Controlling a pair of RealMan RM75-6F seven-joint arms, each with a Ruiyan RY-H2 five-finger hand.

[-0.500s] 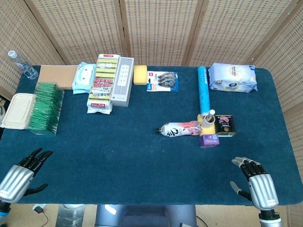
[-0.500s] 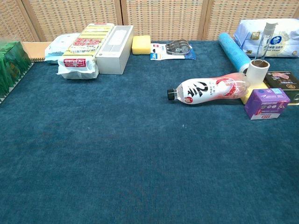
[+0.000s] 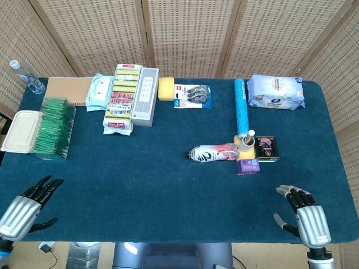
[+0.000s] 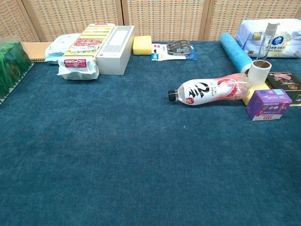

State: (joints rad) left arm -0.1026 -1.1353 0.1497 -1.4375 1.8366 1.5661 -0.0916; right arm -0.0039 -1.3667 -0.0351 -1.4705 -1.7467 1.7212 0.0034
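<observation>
Counter [image 3: 168,185], back row, left to right: my wipes pack [image 3: 100,92], sponge packs [image 3: 122,98], long box [image 3: 145,96], sponge [image 3: 166,88], tape card [image 3: 192,96], tube [image 3: 241,109], tissue pack [image 3: 275,92]. Before the tube: bottle [image 3: 213,153] lying on its side, small box [image 3: 247,166] just right of it, tin [image 3: 266,149] behind that box.

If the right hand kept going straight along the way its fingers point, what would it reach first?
Probably the small purple box. The right hand is open at the near table edge, fingers pointing up-table and slightly left; bare blue cloth lies between. Its height above the table is unclear.

A blue-carpeted table [image 3: 140,168] bears a lying bottle [image 3: 212,153].
</observation>
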